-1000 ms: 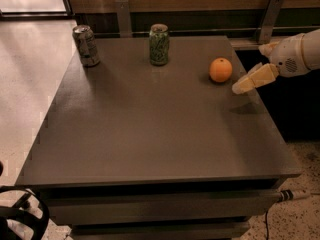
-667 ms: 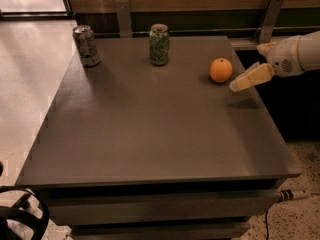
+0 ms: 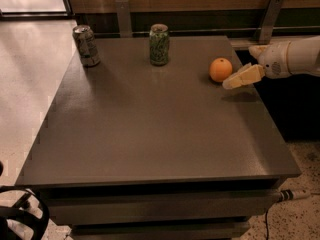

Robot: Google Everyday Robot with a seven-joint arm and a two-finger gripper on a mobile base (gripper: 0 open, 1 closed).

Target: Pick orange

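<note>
The orange (image 3: pixel 220 69) is a small round fruit resting on the dark table (image 3: pixel 150 129), near its far right edge. My gripper (image 3: pixel 239 68) reaches in from the right on a white arm and hovers just right of the orange, very close to it. Its fingers are spread, and the lower pale finger (image 3: pixel 243 77) points down-left toward the orange's right side. The gripper is open and holds nothing.
A green can (image 3: pixel 159 45) stands at the back middle of the table. A silver can (image 3: pixel 86 45) stands at the back left corner. A wooden wall with metal brackets runs behind the table. The table's right edge lies under my arm.
My gripper has moved slightly left, closer to the orange. The orange and both cans have not moved.
</note>
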